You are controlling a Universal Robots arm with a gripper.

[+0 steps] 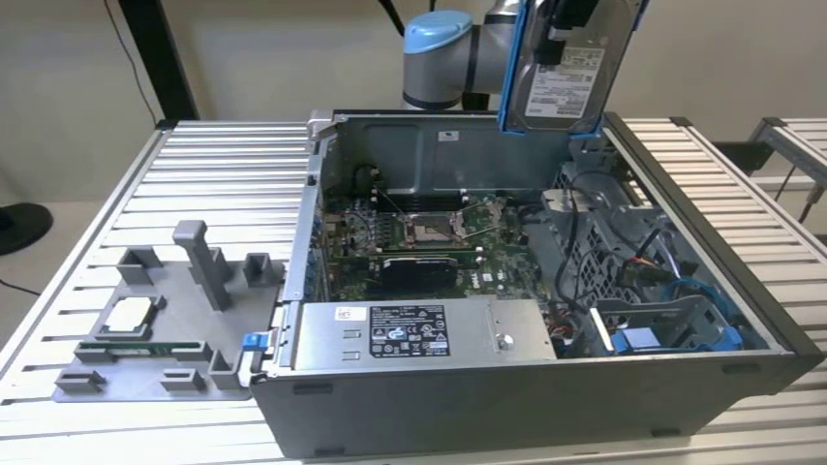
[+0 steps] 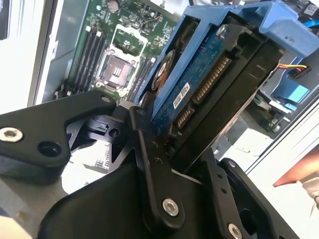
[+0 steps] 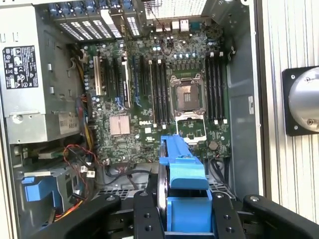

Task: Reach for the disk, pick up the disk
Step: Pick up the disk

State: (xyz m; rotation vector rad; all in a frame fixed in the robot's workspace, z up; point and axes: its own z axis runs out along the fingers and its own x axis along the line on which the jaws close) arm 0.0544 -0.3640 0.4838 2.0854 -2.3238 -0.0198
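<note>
Hand (image 2: 164, 149) clamped on one disk (image 1: 565, 70) (blue-framed), high above one open computer case (image 1: 517, 291).

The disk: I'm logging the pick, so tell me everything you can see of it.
The disk is a flat silver-grey metal drive with a white printed label, framed by a bright blue plastic bracket. It hangs upright above the open computer case, clear of it. The second wrist view shows its blue circuit board and connector edge. The gripper is shut on it, black fingers clamping its sides.
</note>
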